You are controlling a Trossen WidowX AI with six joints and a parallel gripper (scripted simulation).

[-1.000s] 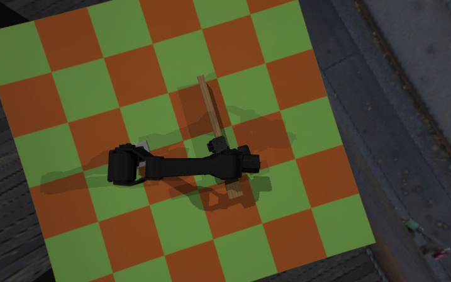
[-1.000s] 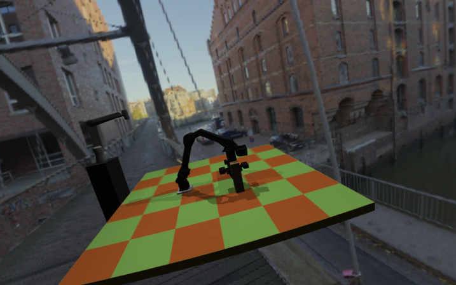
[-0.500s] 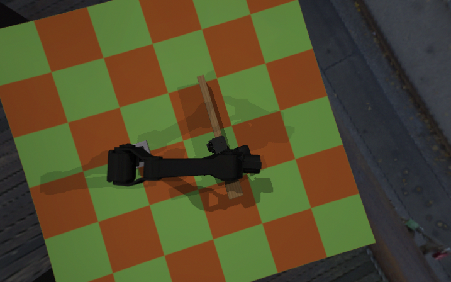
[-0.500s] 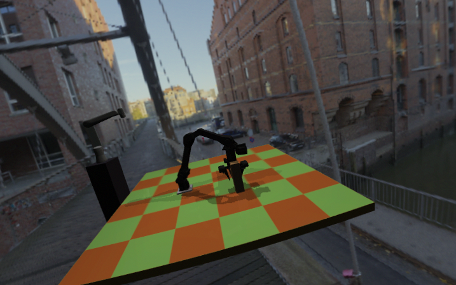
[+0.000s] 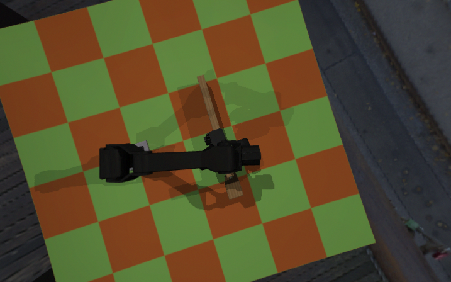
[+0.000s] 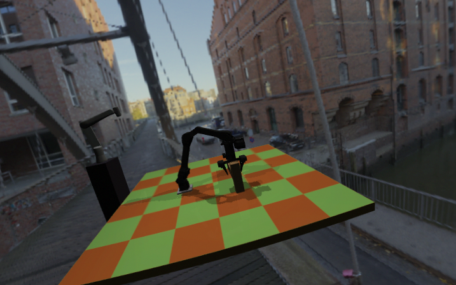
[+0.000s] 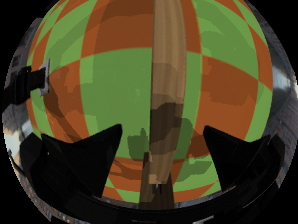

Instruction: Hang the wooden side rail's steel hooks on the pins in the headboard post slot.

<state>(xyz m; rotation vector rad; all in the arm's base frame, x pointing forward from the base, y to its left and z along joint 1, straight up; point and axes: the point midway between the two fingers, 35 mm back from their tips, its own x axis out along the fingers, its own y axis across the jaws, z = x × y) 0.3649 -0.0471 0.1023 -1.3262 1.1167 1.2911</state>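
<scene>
The wooden side rail (image 5: 212,108) (image 7: 169,55) runs from its far end, which appears low at the table, up to the upright wooden headboard post (image 5: 234,191) (image 6: 237,180) (image 7: 150,195). In the wrist view, the rail's near end meets the upper part of the post. A small dark detail shows at that joint, but I cannot tell whether both hooks sit on the pins. The slot and pins are hidden. My gripper (image 6: 234,172) (image 7: 165,129) is open, with one finger on each side of the rail and a gap on both sides. It holds nothing.
The arm's grey base plate (image 5: 143,145) (image 6: 184,190) (image 7: 45,77) is fixed to the chequered table (image 5: 332,224) (image 6: 250,226). A second dark arm stands on a black pedestal (image 6: 106,184) beyond the table's left edge. The arm reaches over the rail near the post.
</scene>
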